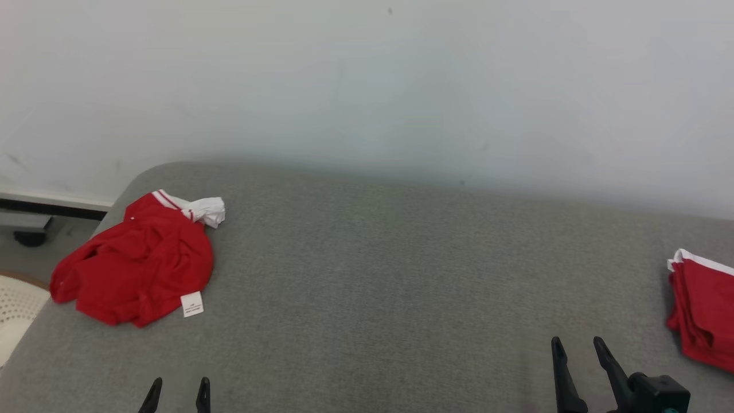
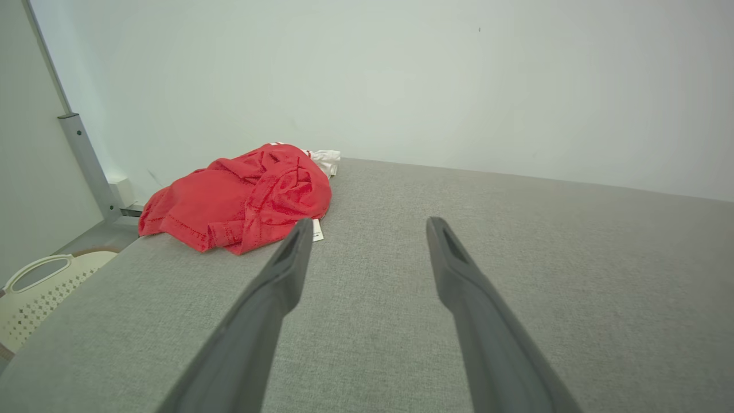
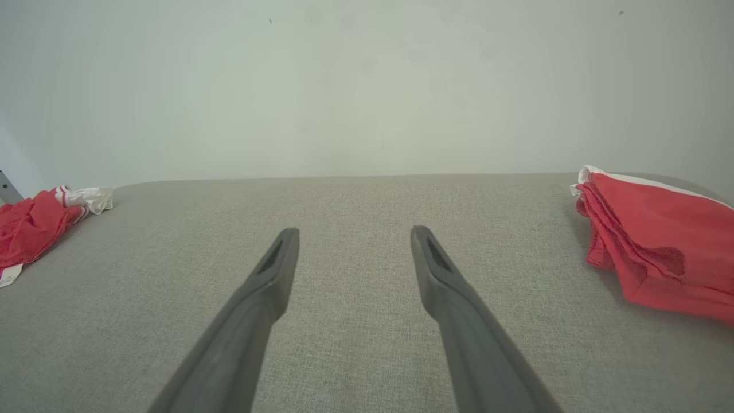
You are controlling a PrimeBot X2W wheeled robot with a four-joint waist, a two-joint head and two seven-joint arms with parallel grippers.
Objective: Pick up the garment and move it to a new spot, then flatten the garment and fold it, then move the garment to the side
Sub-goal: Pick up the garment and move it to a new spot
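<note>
**A:** In the head view, where did the task's piece lie?

**B:** The crumpled red garment (image 1: 135,261) sat bunched on the grey fabric-covered surface (image 1: 390,275), at the far-left corner. A white-trimmed end (image 1: 207,211) and a care label (image 1: 192,304) poked out of it. The left gripper (image 1: 179,383) hung on the robot's side of the garment, fingers apart and empty. The right gripper (image 1: 577,343) was well to the garment's right, likewise parted and holding nothing. I'd judge both were waiting for the first pick.

**A:** And the other red pile?

**B:** That was a folded red garment (image 1: 702,315), far to the right of the crumpled one. It had probably been set aside as finished work.

**A:** What about the left wrist view?

**B:** The spread fingers pointed just right of the garment, not touching it as far as I could tell. A white perforated basket (image 2: 46,287) stood left of the garment and lower, off the surface's edge. A metal post (image 2: 86,163) rose behind the garment on its left.

**A:** And the right wrist view?

**B:** Bare grey weave stretched to the right of the garment, with a plain pale wall (image 3: 367,86) beyond. I'd reckon that was space enough for flattening.
</note>
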